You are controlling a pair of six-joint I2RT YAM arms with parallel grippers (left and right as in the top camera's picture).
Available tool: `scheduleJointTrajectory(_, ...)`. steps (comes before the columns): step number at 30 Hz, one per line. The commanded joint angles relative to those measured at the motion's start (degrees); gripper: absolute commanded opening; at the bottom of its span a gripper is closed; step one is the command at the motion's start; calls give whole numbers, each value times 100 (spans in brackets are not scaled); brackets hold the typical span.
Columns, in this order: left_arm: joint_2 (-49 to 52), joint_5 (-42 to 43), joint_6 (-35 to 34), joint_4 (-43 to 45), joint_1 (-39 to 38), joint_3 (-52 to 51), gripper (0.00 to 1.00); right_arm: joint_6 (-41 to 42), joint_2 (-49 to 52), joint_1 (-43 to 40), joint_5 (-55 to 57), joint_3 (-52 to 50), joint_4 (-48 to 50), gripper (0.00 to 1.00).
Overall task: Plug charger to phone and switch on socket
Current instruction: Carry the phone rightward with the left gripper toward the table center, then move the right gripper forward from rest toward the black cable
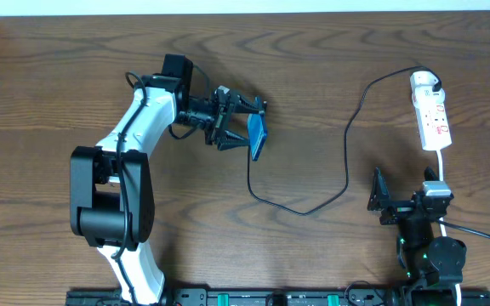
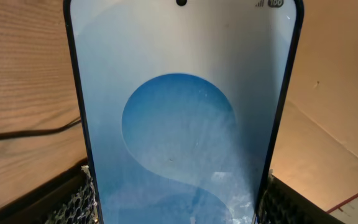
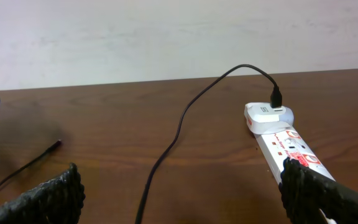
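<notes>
Left hand (image 1: 247,126) pinches phone (image 1: 258,138) on edge, lifted, 11 o'clock of tabletop (image 1: 49,76) centre. Right hand (image 1: 374,194) spread, empty, 4 o'clock. Charger (image 1: 345,157) tip lies below phone; socket (image 1: 435,119) at 2 o'clock. Right hand best grips near tip, squares it to port.

— We get soft, even light from above. The table (image 1: 330,76) is evenly lit and the shadow beside the left arm (image 1: 130,140) is faint.
— Between the left jaws the phone (image 2: 179,124) glows at us, its screen grainy, and the wood behind it goes soft.
— Ahead of the right jaws we see the charger (image 3: 178,130) sharp, while the pads (image 3: 48,196) blur at the bottom edge.
— The wall (image 3: 135,37) beyond them looks pale to us, slightly washed.
</notes>
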Motion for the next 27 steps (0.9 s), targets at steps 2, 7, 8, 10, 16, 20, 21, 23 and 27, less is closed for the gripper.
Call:
scheduleJointTrajectory(2,-160,376,-435,234,4,31,64,304,-28,46,-17,-7,-13,99)
scheduleJointTrajectory(7,-160,374,-455,363,4,31,63,435,-15,46,-37,-7,-9,99)
scheduleJointTrajectory(8,-160,374,-455,391,4,31,63,435,-13,46,-37,-7,-9,99)
scheduleJointTrajectory(10,-160,374,-455,450,4,31,63,435,-4,46,-42,-7,-13,99)
scheduleJointTrajectory(16,-160,372,-452,470,4,31,63,444,212,46,-490,79,-52,99)
scheduleJointTrajectory(20,-160,374,-452,590,4,31,63,562,669,46,-492,352,-157,99)
scheduleJointTrajectory(21,-160,374,-452,623,4,31,63,562,857,44,-492,468,-201,99)
scheduleJointTrajectory(23,-160,374,-455,664,4,31,63,562,1283,46,-492,743,-299,99)
scheduleJointTrajectory(27,-160,374,-455,704,4,31,63,557,2297,44,-540,1405,-505,99)
